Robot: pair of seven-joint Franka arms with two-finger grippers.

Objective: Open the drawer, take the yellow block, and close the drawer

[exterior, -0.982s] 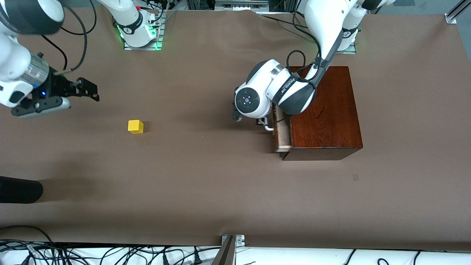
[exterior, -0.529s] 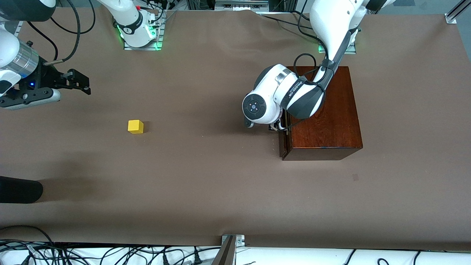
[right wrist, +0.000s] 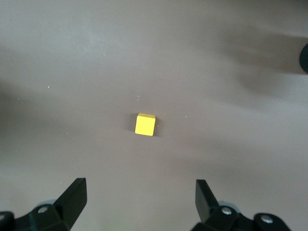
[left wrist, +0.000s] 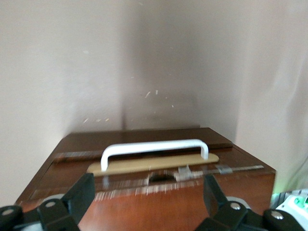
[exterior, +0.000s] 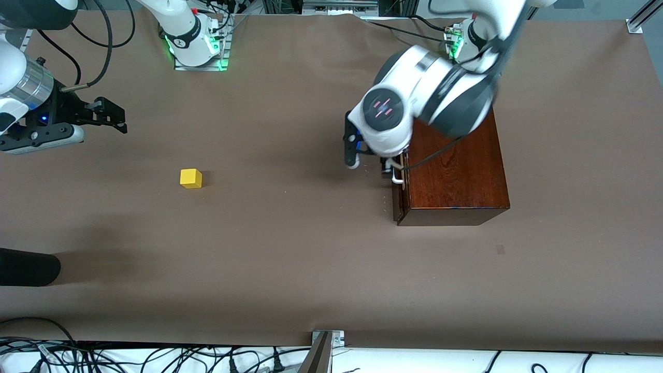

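Yellow block (exterior: 190,178) sits on bare brown table (exterior: 290,269), left-centre of the front frame, toward the right arm's end, well apart from the mahogany box (exterior: 456,176). In the right wrist view the block (right wrist: 145,124) lies mid-frame on the table, clear of both fingers (right wrist: 72,199). Nothing touches it.

Drawer (exterior: 398,199) is shut, its dark front flush with the box at right-centre of the front frame. White bar handle (exterior: 395,173) sticks out from the drawer front; in the left wrist view the handle (left wrist: 154,149) is centre frame with nothing gripping it.

Left gripper (exterior: 369,155) hangs well above the drawer handle, fingers spread wide and empty.

Right gripper (exterior: 106,116) waits at the upper left edge of the front frame, over bare table, jaws wide apart and empty.
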